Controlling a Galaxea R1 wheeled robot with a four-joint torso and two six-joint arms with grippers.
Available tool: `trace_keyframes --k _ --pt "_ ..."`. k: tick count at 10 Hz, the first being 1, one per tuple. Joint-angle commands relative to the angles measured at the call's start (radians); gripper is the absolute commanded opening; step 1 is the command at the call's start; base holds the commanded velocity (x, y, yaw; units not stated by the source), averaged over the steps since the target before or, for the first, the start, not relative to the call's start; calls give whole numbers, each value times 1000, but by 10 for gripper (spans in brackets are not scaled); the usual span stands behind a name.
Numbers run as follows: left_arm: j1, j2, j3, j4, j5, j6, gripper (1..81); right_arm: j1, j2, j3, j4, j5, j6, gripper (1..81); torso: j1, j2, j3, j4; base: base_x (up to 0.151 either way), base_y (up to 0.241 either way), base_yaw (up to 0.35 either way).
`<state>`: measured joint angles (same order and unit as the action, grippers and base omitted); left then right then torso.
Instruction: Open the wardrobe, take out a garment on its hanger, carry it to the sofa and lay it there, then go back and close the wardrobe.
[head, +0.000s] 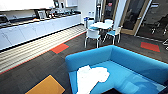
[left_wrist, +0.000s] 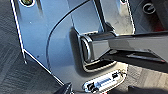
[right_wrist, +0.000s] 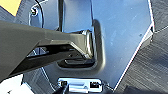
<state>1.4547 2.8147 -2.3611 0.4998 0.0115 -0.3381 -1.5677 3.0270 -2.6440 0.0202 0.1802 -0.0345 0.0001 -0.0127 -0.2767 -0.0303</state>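
White garment (head: 90, 78) lies crumpled on blue sofa (head: 135, 62) seat; wrist views: carpet; pincer states unclear.

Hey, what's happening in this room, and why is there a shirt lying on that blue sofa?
A wheeled robot has been moving clothes from a wardrobe to the sofa. Seen from its head camera, the white shirt lies crumpled on the seat, near the sofa's left end, with nothing holding it. Whether its hanger is with it I can't tell. Beyond the sofa are a small white table with chairs and a long counter along the wall. The wrist cameras show the robot's own body over the dark carpet.
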Motion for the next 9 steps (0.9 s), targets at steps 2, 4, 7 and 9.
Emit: trace_keyframes --k 2,4,7,9 --pt "-15 -7 8 2 61 2 811 8 3 3 -8 -62 -5 811 0 0 64 0 0 0 277" --pt "-15 0 -4 5 61 2 811 10 3 3 -6 -62 -5 811 0 0 90 0 0 0 277" --pt "-15 20 -43 8 62 2 811 11 3 3 -5 -64 -5 811 0 -1 74 0 0 0 277" --pt "-15 23 -43 8 62 2 811 10 3 3 -6 -62 -4 811 0 -1 72 0 0 0 285"
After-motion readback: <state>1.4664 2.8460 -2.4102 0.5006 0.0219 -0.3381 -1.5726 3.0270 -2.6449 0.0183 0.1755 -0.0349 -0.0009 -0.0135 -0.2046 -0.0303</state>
